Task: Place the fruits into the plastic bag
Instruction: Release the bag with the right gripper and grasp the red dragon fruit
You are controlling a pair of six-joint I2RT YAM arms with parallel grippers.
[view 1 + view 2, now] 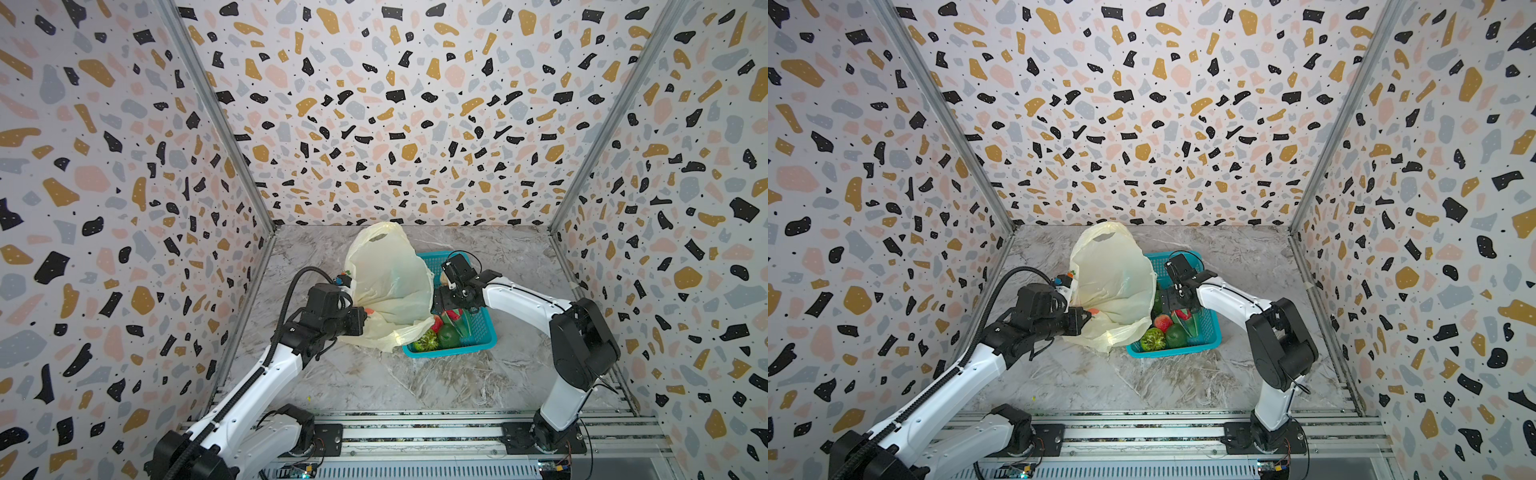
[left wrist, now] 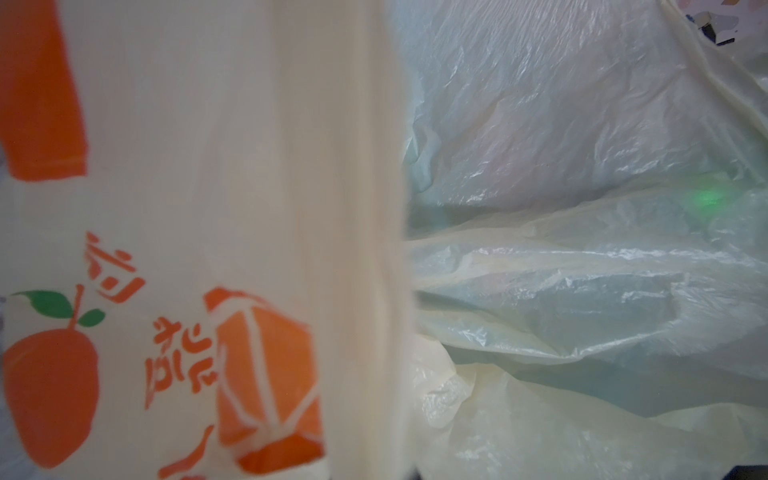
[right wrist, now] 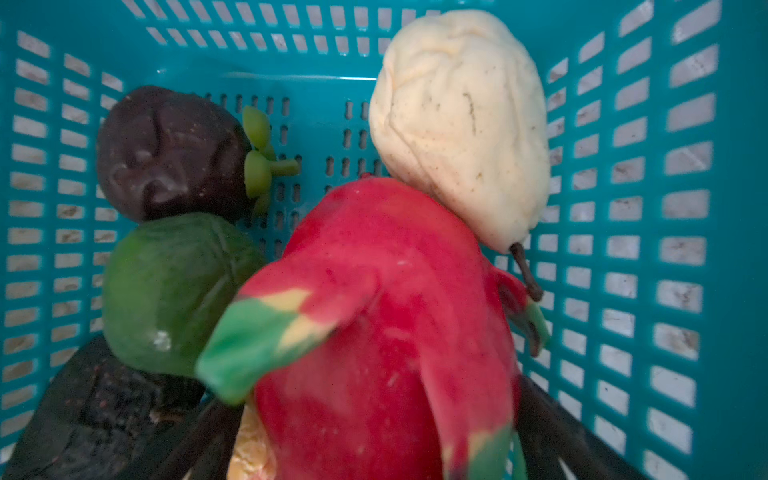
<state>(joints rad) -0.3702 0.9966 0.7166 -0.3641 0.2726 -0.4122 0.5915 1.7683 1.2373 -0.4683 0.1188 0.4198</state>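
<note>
The left tool point(image 1: 362, 318) is pinched shut on the plastic bag point(image 1: 386, 278), whose orange lettering point(image 2: 183, 361) I cannot read. The bag's side hides part of the teal basket point(image 1: 457, 351), where the right tool point(image 1: 452, 309) gapes around the dragon fruit point(image 3: 374, 311).

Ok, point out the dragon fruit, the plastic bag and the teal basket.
dragon fruit point(image 3: 374, 291), right wrist view, red body.
plastic bag point(image 1: 386, 274), in a top view, raised cream panel.
teal basket point(image 1: 457, 350), in a top view, near wall.
</note>
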